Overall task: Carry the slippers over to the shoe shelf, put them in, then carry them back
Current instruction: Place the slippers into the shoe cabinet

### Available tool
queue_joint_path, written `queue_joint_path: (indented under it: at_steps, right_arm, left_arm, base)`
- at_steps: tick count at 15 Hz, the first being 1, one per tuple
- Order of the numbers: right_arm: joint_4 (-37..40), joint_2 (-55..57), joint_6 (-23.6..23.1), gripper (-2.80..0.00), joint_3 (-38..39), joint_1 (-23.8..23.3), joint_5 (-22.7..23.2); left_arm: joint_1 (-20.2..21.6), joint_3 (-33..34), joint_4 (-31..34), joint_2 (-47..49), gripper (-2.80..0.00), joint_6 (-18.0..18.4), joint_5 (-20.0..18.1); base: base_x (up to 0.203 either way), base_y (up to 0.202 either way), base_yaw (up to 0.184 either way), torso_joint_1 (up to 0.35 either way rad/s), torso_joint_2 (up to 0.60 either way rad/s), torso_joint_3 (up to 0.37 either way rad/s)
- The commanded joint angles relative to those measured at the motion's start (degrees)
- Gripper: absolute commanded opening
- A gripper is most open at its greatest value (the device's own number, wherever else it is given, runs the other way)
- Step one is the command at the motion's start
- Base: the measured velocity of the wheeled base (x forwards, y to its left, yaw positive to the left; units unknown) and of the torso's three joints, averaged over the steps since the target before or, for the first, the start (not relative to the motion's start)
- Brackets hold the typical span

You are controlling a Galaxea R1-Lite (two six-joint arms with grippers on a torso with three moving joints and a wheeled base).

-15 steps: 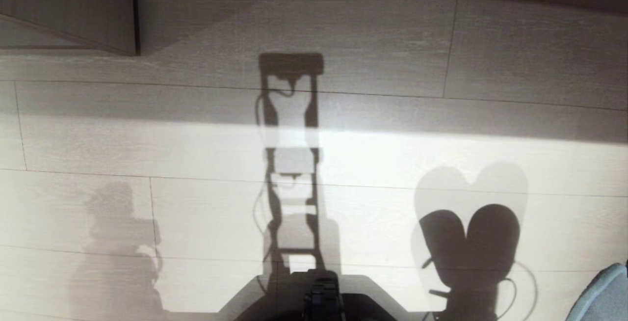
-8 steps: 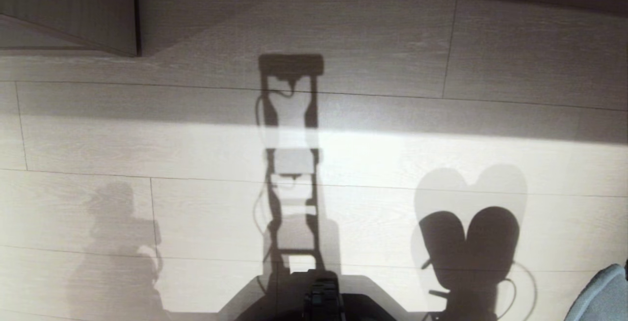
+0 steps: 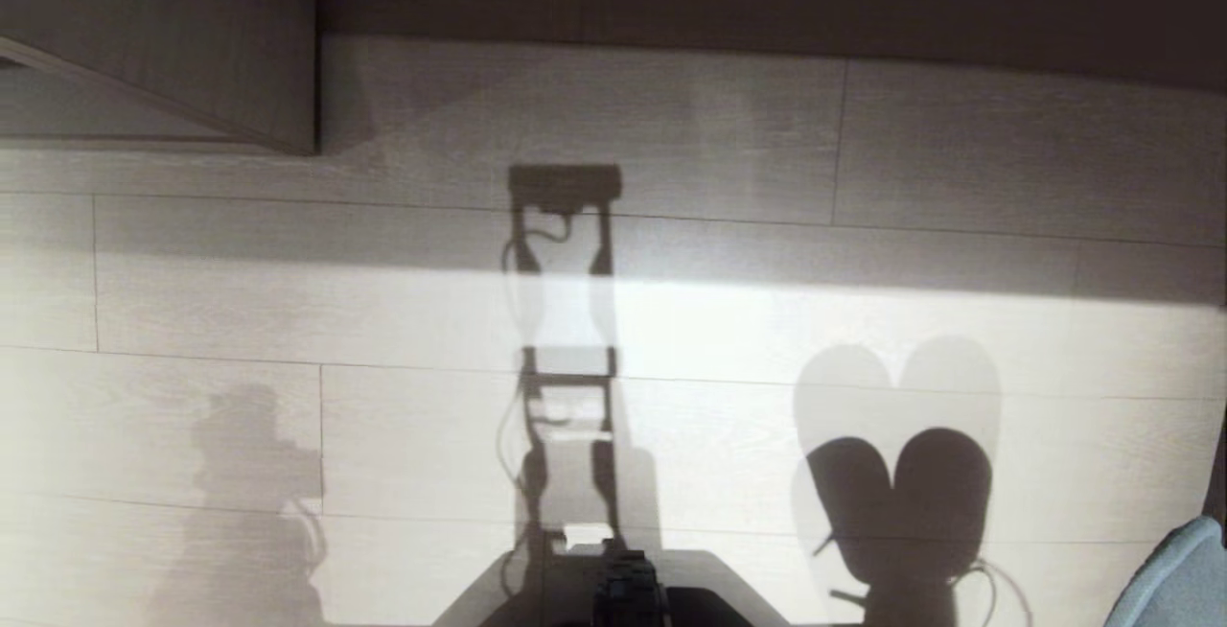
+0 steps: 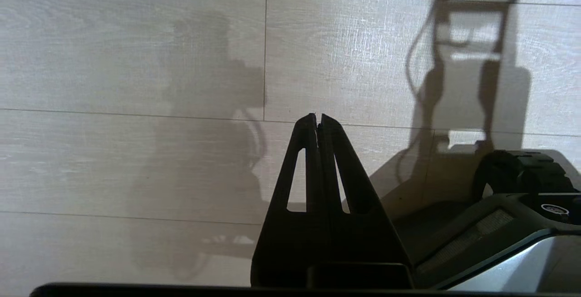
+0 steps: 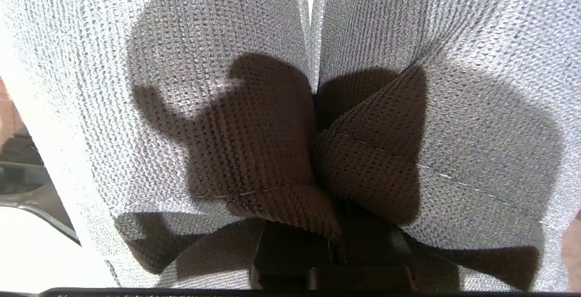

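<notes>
Both slippers (image 5: 408, 83) hang pinched at their heel edges in the right gripper (image 5: 324, 238), toes pointing away from it, side by side. Head view catches only one blue-grey corner at lower right plus their heart-shaped shadow on the floor (image 3: 767, 320). Left gripper (image 4: 318, 122) closed, empty. Shoe shelf not identifiable; a wood panel (image 3: 192, 33) stands far left.

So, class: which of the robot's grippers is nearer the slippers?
Right. The right gripper is shut on the slippers, pinching both together. The left gripper hangs shut and empty over bare floor, apart from them.
</notes>
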Motion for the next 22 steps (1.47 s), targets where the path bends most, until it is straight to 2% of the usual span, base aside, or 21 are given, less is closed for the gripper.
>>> queue_joint_path:
  at_steps: [1, 19, 22]
  right_arm:
    - [0.0, 0.0, -0.1, -2.8, 0.0, 0.0, 0.0]
    - [-0.2, 0.0, 0.4, -2.8, 0.0, 0.0, -0.2]
    - [-0.2, 0.0, 1.8, -2.8, 0.0, 0.0, -0.3]
  left_arm:
    - [0.0, 0.1, 0.0, 0.0, -2.8, 0.0, 0.0]
    - [0.0, 0.1, 0.0, 0.0, -2.8, -0.1, 0.0]
    - [0.0, 0.1, 0.0, 0.0, -2.8, -0.1, 0.0]
  base:
    - [0.0, 0.0, 0.0, 0.0, 0.0, 0.209]
    - [0.0, 0.0, 0.0, 0.003, 0.0, 0.203]
    - [0.0, 0.0, 0.0, -0.001, 0.0, 0.206]
